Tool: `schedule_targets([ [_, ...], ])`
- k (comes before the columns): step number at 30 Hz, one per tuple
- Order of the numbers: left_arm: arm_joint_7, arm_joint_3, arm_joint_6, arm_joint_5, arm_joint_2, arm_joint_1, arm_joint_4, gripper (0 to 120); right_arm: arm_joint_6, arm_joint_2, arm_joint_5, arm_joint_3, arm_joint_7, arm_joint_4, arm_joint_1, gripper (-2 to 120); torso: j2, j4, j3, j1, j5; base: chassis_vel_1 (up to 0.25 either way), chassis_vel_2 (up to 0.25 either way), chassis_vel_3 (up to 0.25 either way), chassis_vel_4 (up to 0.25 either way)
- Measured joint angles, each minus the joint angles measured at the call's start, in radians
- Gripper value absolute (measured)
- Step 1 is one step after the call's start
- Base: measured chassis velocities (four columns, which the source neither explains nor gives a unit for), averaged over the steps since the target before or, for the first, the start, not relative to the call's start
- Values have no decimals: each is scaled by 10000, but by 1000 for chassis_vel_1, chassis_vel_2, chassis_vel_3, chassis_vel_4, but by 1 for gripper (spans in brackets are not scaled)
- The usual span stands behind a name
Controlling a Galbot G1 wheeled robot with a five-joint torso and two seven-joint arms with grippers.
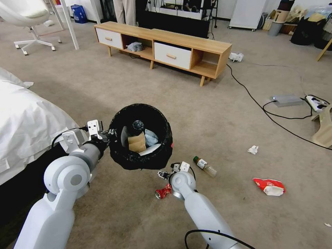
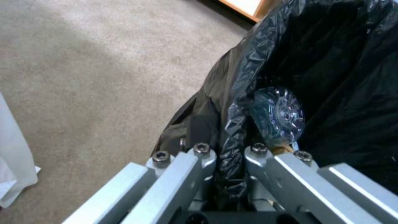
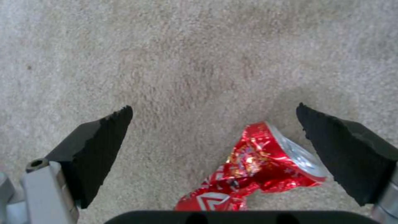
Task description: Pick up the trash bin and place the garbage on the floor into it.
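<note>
Bright even room light; soft shadows on carpet (image 1: 214, 117); wrist views blurred; head view edges bowed.

Four pieces of litter are lying on the floor (image 1: 193, 114): one crushed red can (image 1: 162, 192) nearest, one plastic bottle (image 1: 204, 166), one white paper wad (image 1: 253, 149) and one red-and-white wrapper (image 1: 269, 186) to the right. One trash bin (image 1: 121, 155) is hanging above the floor, holding one brown paper bag (image 1: 137, 142).

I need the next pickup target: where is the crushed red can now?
On the floor in the head view, the crushed red can lies below the trash bin, between the open right pincer fingers.
</note>
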Motion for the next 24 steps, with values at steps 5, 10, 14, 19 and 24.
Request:
schedule_targets([
  [5,0,13,-1,15,-16,-14,51,0,0,-60,0,69,7,6,-99,100,0,0,0,0,0,0,0,0,0],
  [10,7,13,-7,20,-28,-18,79,0,26,-87,-106,123,-113,-124,-158,100,0,0,0,0,0,0,0,0,0],
  [14,26,12,-10,20,-18,-15,96,0,68,-50,-213,195,-222,-288,-182,100,0,0,0,1,0,0,0,0,0],
  [19,34,12,-13,18,-14,-31,113,0,90,-25,-320,206,-306,-431,-190,100,0,0,0,0,0,0,0,0,0],
  [24,49,6,-18,12,-8,-26,123,0,138,-18,-505,197,-388,-744,-167,100,0,0,0,0,0,0,0,0,0],
])
